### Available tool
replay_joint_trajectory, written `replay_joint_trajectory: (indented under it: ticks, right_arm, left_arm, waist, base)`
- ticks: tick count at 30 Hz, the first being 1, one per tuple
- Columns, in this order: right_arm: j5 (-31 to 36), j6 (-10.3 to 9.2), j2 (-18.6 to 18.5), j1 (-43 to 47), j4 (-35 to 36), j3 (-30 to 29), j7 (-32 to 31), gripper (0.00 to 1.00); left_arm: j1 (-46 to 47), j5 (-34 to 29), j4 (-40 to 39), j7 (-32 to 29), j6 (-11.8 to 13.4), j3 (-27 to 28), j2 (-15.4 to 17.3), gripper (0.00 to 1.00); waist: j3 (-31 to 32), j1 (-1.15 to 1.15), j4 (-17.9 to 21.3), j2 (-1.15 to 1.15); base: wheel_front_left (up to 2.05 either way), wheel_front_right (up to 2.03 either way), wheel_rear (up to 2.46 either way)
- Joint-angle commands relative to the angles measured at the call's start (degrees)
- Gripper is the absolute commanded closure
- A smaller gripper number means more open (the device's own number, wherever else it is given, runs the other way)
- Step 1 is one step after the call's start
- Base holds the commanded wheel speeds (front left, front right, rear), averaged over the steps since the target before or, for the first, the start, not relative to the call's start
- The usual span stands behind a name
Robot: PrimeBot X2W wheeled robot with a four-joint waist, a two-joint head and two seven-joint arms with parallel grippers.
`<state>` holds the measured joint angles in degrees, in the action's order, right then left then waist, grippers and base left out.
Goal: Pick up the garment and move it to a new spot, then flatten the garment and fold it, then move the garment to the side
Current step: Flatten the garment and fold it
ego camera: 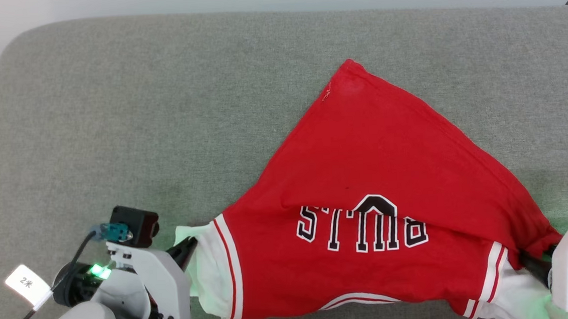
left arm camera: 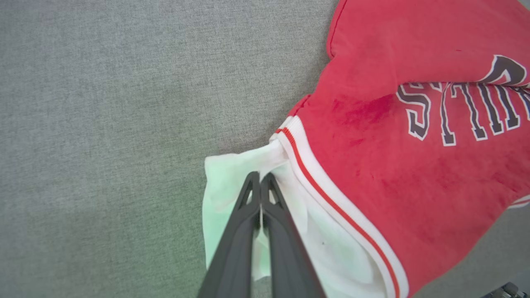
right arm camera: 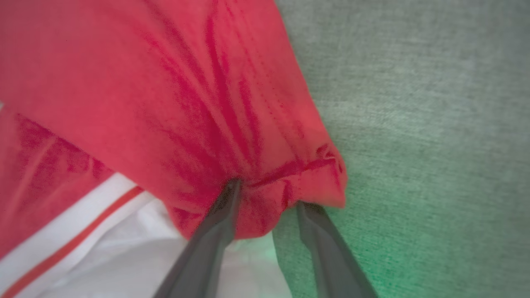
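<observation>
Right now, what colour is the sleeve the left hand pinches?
The sleeve is white; left wrist view.

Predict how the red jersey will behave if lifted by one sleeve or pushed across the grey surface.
Probably floppy: the garment sags into folds around the sleeve pinched by the left gripper. Likely light: the cloth looks thin. Pushed, it would probably bunch rather than slide, given its creases and the textured grey surface.

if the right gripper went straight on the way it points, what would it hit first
The garment: a bunched fold of its red cloth sits at the open tips of the right gripper. It would likely push into that first, though I cannot tell how thick the fold is.
</observation>
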<state>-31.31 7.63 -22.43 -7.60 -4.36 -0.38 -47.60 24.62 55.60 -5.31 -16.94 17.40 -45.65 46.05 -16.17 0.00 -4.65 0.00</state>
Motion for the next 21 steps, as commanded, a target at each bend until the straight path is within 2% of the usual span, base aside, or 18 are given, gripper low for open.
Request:
replay_joint_trajectory:
  ticks: [1,8,12,15,21]
  right_arm:
    - [0.9,-0.26,1.3,4.0,-2.6,1.1,-2.2,0.00]
    - [1.1,-0.19,-0.9,-0.3,10.6,-2.1,-2.8,0.00]
    - [1.9,-0.19,-1.9,-4.6,15.7,-1.6,-1.5,0.00]
    - [3.4,-0.19,-3.1,-10.0,16.4,0.3,1.7,0.00]
    - [4.4,-0.19,-4.4,-20.4,10.3,8.1,9.6,0.00]
  left_arm:
    - [0.0,0.2,-0.2,0.2,0.3,0.1,-0.2,1.00]
    - [-0.1,-0.2,-0.7,0.3,0.4,-0.3,-0.6,1.00]
    - [0.7,-0.6,-0.8,0.5,-0.2,-0.8,-1.6,1.00]
    - [1.2,-0.9,-0.6,0.7,-0.5,-1.3,-2.5,1.00]
    - [2.7,-1.5,0.4,0.8,-1.6,-2.1,-4.3,1.00]
  waist:
    - [0.0,0.00,-0.1,0.00]
    - [-0.1,0.00,-1.0,0.00]
    - [-0.6,0.00,-2.3,0.00]
    - [-1.2,0.00,-3.5,0.00]
    - [-2.2,0.00,-5.8,0.00]
  base:
    - [0.00,0.00,0.00]
    - [0.00,0.00,0.00]
    - [0.00,0.00,0.00]
    - [0.00,0.00,0.00]
    - [0.00,0.00,0.00]
